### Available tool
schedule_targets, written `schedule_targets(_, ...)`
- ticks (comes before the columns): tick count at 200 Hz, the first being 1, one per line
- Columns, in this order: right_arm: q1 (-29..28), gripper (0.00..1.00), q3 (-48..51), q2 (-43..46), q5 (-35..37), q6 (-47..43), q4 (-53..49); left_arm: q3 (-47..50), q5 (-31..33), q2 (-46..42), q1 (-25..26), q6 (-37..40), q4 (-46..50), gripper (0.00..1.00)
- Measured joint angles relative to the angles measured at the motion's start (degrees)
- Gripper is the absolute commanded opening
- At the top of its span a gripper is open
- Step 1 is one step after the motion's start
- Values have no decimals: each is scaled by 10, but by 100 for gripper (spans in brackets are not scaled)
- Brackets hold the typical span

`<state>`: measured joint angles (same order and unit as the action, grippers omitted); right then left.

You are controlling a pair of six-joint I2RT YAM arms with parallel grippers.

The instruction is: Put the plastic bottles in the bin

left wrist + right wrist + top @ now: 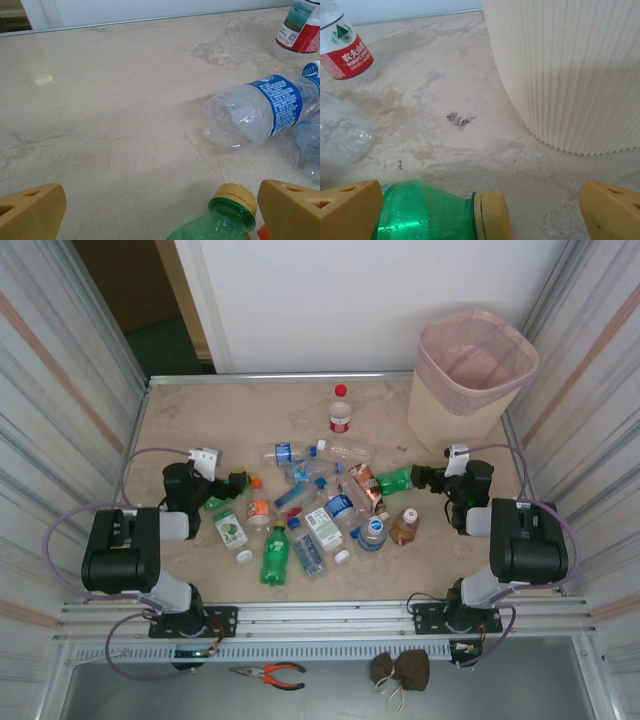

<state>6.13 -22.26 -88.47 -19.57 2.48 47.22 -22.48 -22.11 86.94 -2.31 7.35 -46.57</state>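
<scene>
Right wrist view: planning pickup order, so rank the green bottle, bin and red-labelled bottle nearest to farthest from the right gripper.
1. green bottle, low centre, at the right gripper.
2. bin, ahead right.
3. red-labelled bottle, far left.

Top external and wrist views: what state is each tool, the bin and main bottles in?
Left tool, open, holding nothing.
Right tool, open, holding nothing.
Green yellow-capped plastic bottle, lying, capped, between the right tool's jaws.
Tall beige ribbed plastic bin, upright, no bottle seen inside.
Red-capped clear plastic bottle, standing upright.
Clear blue-labelled plastic bottle, lying on its side, crushed.
</scene>
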Motion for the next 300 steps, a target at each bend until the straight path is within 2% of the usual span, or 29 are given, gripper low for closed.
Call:
schedule_targets(253,0,99,0,0,0,0,4,0,-9,0,-4,0,0,99)
schedule_targets(300,-11,99,0,16,25,0,-10,16,6,-22,-4,-1,-1,99)
